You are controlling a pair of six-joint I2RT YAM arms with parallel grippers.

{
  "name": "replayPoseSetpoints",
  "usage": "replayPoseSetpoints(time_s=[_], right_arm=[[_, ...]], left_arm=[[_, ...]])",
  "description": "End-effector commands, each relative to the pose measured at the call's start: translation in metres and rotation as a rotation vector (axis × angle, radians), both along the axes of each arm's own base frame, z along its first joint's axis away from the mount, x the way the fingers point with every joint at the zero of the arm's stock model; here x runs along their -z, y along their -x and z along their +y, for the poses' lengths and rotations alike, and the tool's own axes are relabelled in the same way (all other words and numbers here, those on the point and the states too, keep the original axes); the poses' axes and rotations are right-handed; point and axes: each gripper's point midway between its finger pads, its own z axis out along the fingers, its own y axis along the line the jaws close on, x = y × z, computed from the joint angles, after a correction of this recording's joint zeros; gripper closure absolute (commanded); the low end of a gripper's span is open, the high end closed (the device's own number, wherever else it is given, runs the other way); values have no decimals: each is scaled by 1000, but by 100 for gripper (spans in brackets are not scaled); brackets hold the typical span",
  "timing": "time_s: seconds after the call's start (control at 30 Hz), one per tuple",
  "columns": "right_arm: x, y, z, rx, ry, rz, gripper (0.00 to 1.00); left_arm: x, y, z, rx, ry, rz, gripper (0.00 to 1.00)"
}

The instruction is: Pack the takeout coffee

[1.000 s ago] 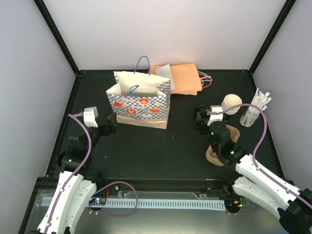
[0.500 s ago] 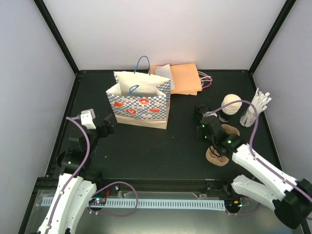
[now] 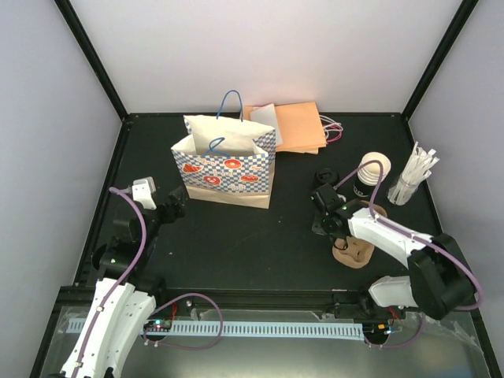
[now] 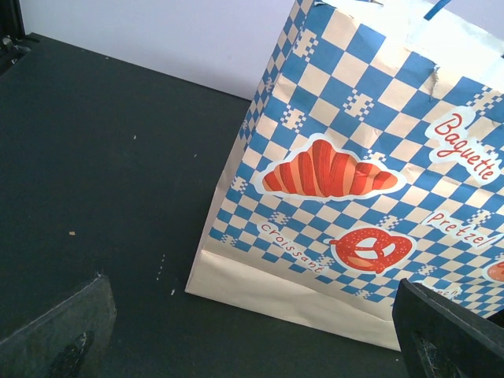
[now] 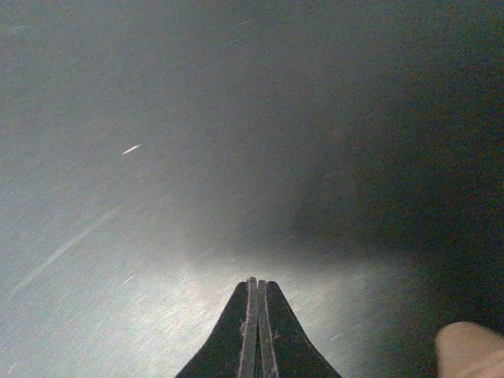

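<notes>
In the top view the right gripper [image 3: 318, 224] is hanging pressed shut on nothing, the takeout coffee [image 3: 323, 175] seemingly at its twelve o'clock, so it should be opening wide before descending; in the left wrist view the left gripper [image 4: 252, 346] is gaping toward the bag [image 4: 354, 181]; in the right wrist view shut tips are meeting over the table [image 5: 157, 118]

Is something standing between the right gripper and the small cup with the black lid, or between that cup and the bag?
Nothing visible. Only bare table lies between the shut right gripper and the takeout coffee, and between it and the bag. The cup stack and carrier sit off to the right.
</notes>
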Motion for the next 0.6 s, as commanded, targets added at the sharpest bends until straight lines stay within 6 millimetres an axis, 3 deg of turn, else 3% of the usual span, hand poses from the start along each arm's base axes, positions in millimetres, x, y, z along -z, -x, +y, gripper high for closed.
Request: replayPoseSetpoints(time_s=[0.0,0.33,0.57], right_arm=[[3,-8,-38,170,54,40,99],[7,-4,-130,461,116,16,99],[-5,-3,-166,615,160,-41,99]], left_arm=[[-2,0,3,-15,-5,-3,1],[-4,-2,2,-14,0,-1,1],[-3,-4,3,-18,-2,3,1]])
